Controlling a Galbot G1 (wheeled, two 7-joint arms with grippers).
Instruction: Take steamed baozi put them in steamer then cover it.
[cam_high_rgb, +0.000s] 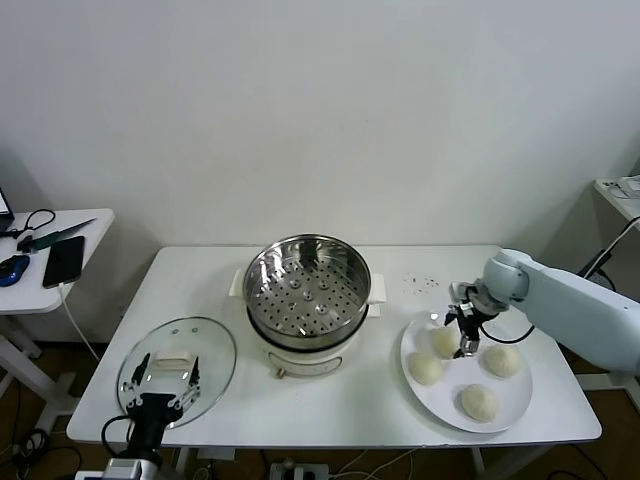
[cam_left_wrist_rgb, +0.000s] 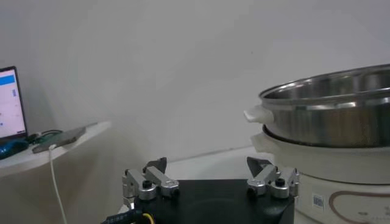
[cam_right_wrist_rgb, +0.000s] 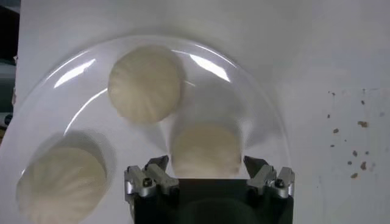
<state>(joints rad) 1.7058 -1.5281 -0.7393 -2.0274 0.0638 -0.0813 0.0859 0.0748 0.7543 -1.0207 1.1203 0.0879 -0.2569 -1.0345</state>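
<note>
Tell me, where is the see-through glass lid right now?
In the head view, the round clear glass lid lies flat on the white table, on the robot's left, beside the shiny steel steamer, with the open left gripper above it.

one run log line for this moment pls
right gripper open over baozi on plate | left gripper open, parked above lid | steamer empty, uncovered
</note>
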